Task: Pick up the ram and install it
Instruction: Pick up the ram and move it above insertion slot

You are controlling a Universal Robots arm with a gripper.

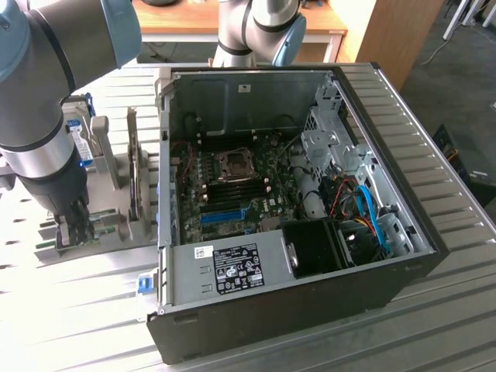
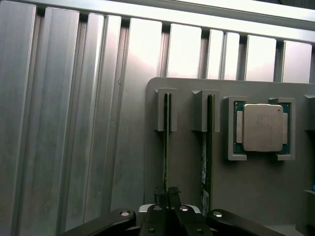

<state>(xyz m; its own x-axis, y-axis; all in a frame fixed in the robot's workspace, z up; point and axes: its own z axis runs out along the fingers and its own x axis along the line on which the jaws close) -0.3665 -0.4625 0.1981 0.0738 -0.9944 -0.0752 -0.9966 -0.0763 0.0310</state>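
Stock entry, as we're seeing it:

1. Gripper (image 2: 167, 194), black two-finger pincer on grey arm. It's hanging over the holder at the exterior view's left. Jaws are sitting nearly together, pinching the ram near its middle.
2. Ram (image 2: 166, 147), long thin green circuit-board stick. It's standing on edge in a holder slot, far end resting in a grey bracket.
3. Twin stick (image 2: 208, 147), same green type. It's sitting in the next slot, between the ram and the CPU.
4. CPU (image 2: 261, 127), square silver-lidded chip. It's lying in a grey pocket.
5. Holder (image 2: 187, 167), flat grey plastic plate. It's resting on the ribbed aluminium table (image 2: 74, 123).
6. PC case (image 1: 325, 310), black open tower w/ green motherboard (image 1: 267, 205). It's lying beside the holder, blue slot (image 1: 225, 215) facing up.
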